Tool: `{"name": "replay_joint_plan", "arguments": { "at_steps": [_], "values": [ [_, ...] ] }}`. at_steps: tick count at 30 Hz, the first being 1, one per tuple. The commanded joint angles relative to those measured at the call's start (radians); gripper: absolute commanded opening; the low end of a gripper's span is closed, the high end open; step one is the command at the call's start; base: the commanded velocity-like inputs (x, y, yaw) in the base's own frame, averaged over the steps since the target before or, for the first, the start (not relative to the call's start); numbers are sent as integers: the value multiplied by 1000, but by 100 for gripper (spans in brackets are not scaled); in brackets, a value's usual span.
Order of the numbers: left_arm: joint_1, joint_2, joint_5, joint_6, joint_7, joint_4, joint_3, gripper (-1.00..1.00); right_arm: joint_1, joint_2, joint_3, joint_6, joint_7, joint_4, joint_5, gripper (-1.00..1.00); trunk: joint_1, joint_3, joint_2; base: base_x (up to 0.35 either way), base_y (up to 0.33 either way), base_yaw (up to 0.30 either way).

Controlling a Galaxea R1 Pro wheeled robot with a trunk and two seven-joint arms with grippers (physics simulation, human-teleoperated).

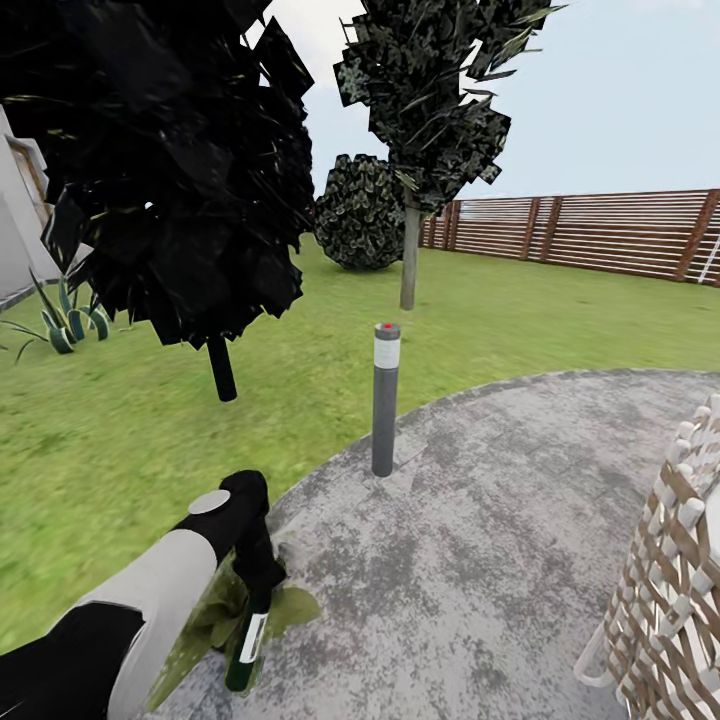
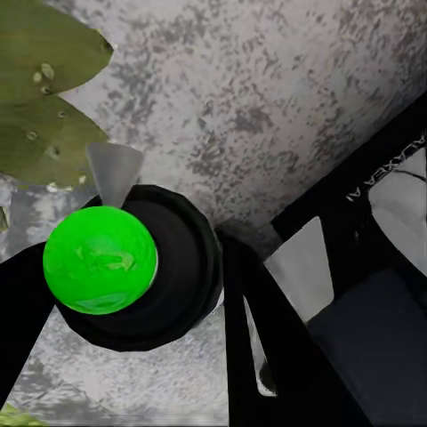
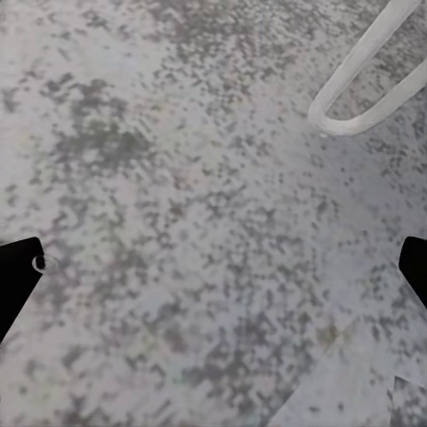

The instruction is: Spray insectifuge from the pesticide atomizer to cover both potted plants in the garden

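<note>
Left gripper point(image 1: 262, 590) clamped the dark cylindrical atomizer point(image 1: 246, 648), long axis roughly upright, glossy green cap point(image 2: 100, 259) facing the wrist. Potted plant point(image 1: 222, 610) leaves lay beside it on mottled paving point(image 1: 480, 540). Right gripper point(image 3: 213, 276) fingers were spread, empty.

atomizer point(image 1: 247, 640): dark bottle, white label, green round cap point(image 2: 100, 260), upright, at patio point(image 1: 480, 560) edge | potted plant point(image 1: 290, 605): green leaves touching bottle, pot hidden

The paved patio point(image 1: 500, 560) is open in the middle. A grey post point(image 1: 385, 400) stands at its edge, and a wicker chair point(image 1: 675, 570) closes the right side. Leaves point(image 1: 225, 615) crowd the left gripper point(image 1: 250, 600)
</note>
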Motion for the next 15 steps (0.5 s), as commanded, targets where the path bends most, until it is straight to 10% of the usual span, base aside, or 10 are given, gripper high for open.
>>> {"name": "replay_joint_plan", "arguments": {
  "at_steps": [1,15],
  "values": [
    [8,17,-6,9,-10,-6,3,-100,0,0,9,-3,-2,0,-10,100,0,-1,0,0,0,0],
    [14,26,-7,11,-4,-17,2,-100,0,0,8,-3,-4,0,-10,100,0,-1,0,-107,0,107]
  ]
}}
